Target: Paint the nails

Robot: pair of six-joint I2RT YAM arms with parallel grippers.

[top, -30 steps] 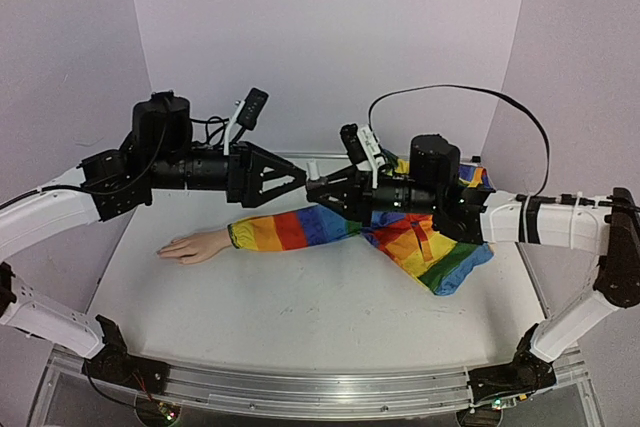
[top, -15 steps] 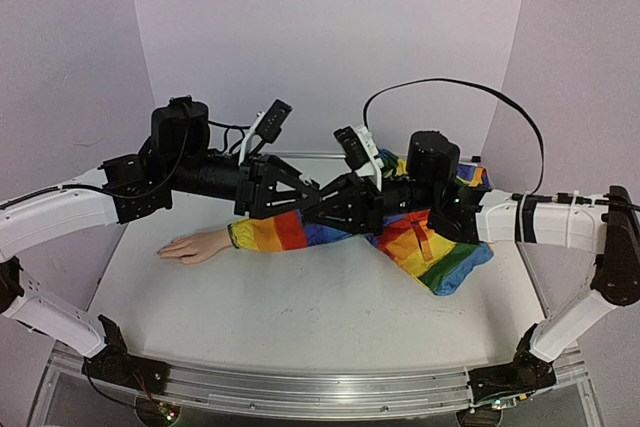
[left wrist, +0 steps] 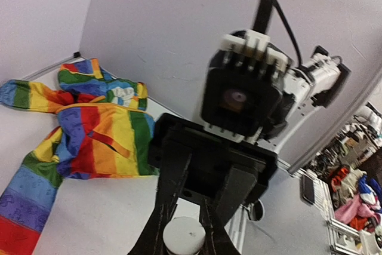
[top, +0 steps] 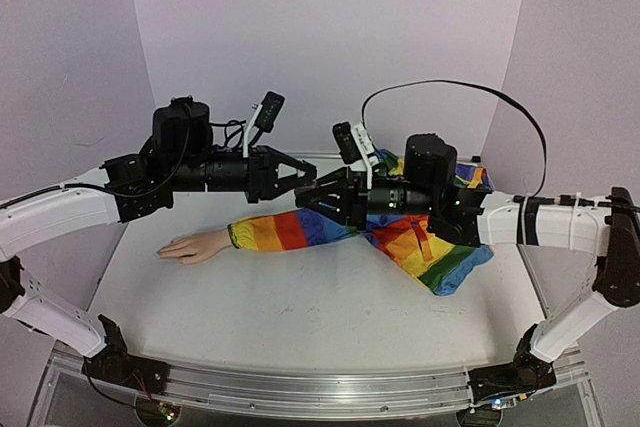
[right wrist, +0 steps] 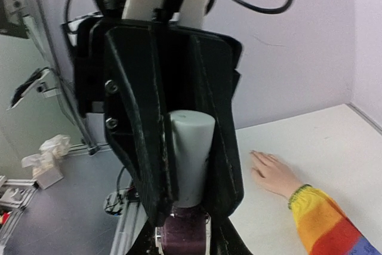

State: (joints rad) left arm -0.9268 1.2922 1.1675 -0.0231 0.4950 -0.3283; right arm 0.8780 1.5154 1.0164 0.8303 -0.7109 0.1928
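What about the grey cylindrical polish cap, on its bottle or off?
On: the grey cylindrical cap sits directly atop the dark purple bottle, no gap showing.

Top view: white tabletop [top: 300,317] inside a booth of pale lilac walls [top: 330,27]. A rainbow-striped garment [top: 440,247] lies bunched at approx. 3 o'clock of the table's centre, w/ one sleeve stretched flat toward 9 o'clock. A metal rail [top: 300,389] runs along the table's edge at 6 o'clock. Left wrist view: cluttered shelving [left wrist: 352,189] w/ pink & blue fabrics, beyond the booth at 4 o'clock. Right wrist view: crumpled white wad [right wrist: 46,147] over a grey floor [right wrist: 59,219], at 9 o'clock.
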